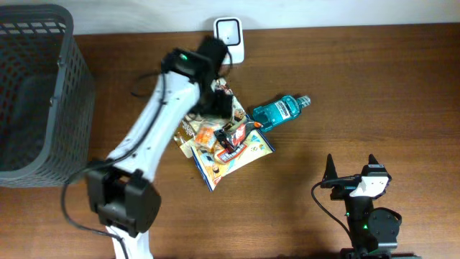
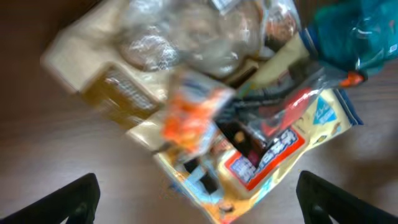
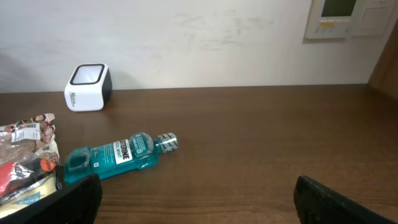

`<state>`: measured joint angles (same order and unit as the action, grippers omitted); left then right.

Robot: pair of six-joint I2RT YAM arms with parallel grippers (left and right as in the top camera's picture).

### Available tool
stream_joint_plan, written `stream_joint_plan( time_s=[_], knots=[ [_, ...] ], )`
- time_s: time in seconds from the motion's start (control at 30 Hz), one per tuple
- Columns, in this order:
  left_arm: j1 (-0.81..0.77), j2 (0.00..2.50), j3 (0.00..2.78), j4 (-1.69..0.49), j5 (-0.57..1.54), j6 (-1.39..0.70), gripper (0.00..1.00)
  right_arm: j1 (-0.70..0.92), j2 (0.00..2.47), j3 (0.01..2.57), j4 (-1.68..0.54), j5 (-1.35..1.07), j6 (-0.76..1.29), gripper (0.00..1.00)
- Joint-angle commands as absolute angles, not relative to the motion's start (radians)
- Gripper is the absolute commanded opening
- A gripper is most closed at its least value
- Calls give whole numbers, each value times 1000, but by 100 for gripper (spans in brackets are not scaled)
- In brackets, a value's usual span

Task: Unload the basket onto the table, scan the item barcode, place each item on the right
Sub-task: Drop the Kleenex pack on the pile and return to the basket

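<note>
Picking is beginning: you are holding the left gripper (image 2: pixel 199 200) spread wide and empty, with the packets (image 2: pixel 249 146) lying directly beneath its fingers. The next move is probably lowering, closing on one packet and carrying it forward to the scanner (image 1: pixel 228 32). The right gripper (image 3: pixel 198 196) is idling, spread, empty. A wooden table (image 1: pixel 374 72) is carrying everything; a pale wall (image 3: pixel 186 37) is backing it.

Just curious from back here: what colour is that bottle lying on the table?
Teal blue-green bottle, clearest in the right wrist view.
</note>
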<state>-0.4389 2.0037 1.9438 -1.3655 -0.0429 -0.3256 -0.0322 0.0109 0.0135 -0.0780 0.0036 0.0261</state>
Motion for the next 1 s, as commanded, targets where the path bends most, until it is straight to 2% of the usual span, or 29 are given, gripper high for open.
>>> stream_joint_plan(
  time_s=[0.0, 0.1, 0.17, 0.2, 0.27, 0.3, 0.33, 0.47, 0.6, 0.83, 0.97],
  knots=[
    [-332, 1955, 2270, -1530, -210, -307, 99, -38, 4, 6, -82, 12, 26, 98],
    [-178, 1929, 2508, -1671, -339, -367, 99, -38, 4, 6, -82, 12, 26, 98],
    [-52, 1899, 2576, -1688, -333, -397, 99, -38, 4, 6, -82, 12, 26, 98],
    [30, 1878, 2579, -1688, -334, -430, 96, -38, 4, 6, -82, 12, 26, 98],
    [175, 1864, 2577, -1688, -282, -440, 24, -38, 4, 6, -82, 12, 26, 98],
    [255, 1864, 2565, -1688, -222, -440, 0, -38, 4, 6, -82, 12, 26, 98],
    [338, 1864, 2525, -1688, -179, -440, 0, -38, 4, 6, -82, 12, 26, 98],
    [478, 1865, 2347, -1688, -184, -495, 0, -38, 4, 6, -82, 12, 26, 98],
    [594, 1865, 2183, -1688, -302, -622, 0, -38, 4, 6, -82, 12, 26, 98],
    [725, 1834, 2118, -1688, -263, -636, 0, -38, 4, 6, -82, 12, 26, 98],
    [781, 1761, 1963, -1688, -263, -671, 0, -38, 4, 6, -82, 12, 26, 98]
  ],
)
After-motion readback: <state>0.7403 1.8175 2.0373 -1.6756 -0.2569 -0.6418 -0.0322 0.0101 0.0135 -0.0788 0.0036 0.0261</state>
